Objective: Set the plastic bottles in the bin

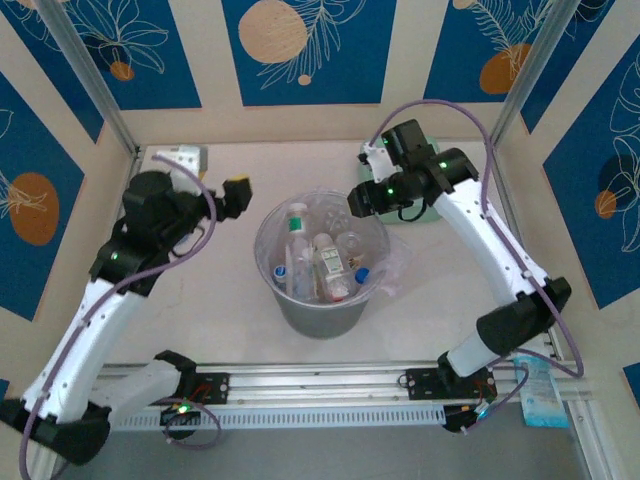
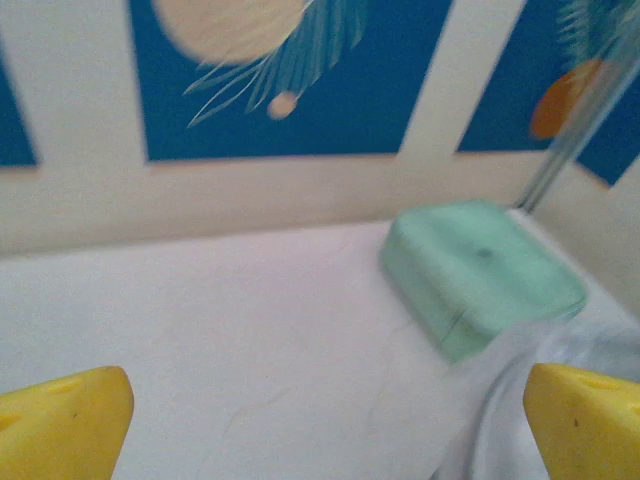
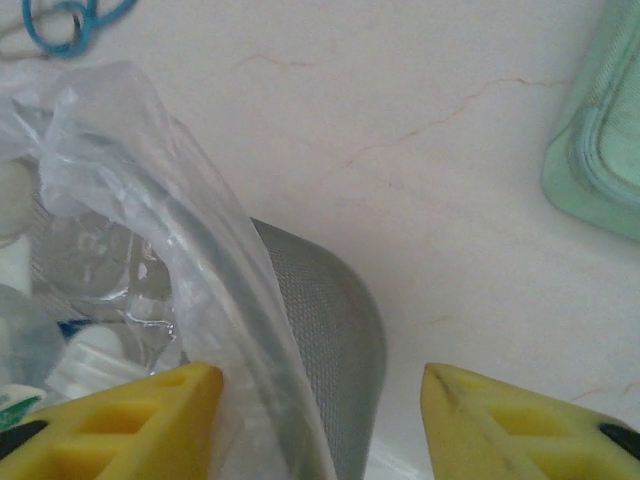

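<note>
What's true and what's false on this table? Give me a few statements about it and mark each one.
1. Several plastic bottles lie inside the bin. True.
2. The left gripper is holding a bottle. False: its yellow fingers stand wide apart with nothing between them.
3. The mint-green pouch sits inside the bin. False: it lies flat on the table, outside the bin, near the far right corner.
4. The right gripper is at the bin's rim. True: the rim runs between its fingers.
5. A clear plastic bag lines the bin. True.
</note>
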Robot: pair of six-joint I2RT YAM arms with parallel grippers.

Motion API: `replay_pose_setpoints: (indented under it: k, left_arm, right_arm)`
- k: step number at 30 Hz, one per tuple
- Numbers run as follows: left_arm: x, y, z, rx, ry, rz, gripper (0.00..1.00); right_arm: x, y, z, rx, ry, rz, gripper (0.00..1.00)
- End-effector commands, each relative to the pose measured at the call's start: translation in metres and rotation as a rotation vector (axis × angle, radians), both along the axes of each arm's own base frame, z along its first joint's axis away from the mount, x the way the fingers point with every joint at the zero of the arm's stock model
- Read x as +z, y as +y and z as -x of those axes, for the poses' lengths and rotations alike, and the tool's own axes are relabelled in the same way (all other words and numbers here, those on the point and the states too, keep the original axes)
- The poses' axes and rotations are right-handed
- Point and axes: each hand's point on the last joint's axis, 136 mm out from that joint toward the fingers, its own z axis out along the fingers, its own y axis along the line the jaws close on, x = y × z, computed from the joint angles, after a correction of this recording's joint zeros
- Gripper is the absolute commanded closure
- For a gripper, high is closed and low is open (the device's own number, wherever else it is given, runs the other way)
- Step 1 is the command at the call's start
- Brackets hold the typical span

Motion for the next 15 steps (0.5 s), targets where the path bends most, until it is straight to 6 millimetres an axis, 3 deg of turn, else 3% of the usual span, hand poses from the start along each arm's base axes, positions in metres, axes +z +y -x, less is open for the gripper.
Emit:
replay_pose_setpoints:
  k: [1, 6, 11, 15]
  left_arm:
    - [-0.057, 0.031, 0.018, 0.094, 0.161, -0.040, 0.00]
    - [-0.089, 0.047, 0.033, 0.149, 0.222, -0.016, 0.00]
    - [-0.102, 0.054, 0.036, 0.191, 0.233, 0.010, 0.00]
    - [-0.109, 0.054, 0.033, 0.197, 0.249, 0.010, 0.00]
  right_arm:
    - [-0.002, -0.001, -0.006, 0.078, -0.026, 0.087, 0.56]
    - [-0.001, -0.003, -0.021, 0.078, -0.042, 0.119, 0.77]
    - [0.009, -0.018, -0.026, 0.058, -0.087, 0.140, 0.99]
    - [0.024, -0.038, -0.028, -0.022, -0.117, 0.112, 1.00]
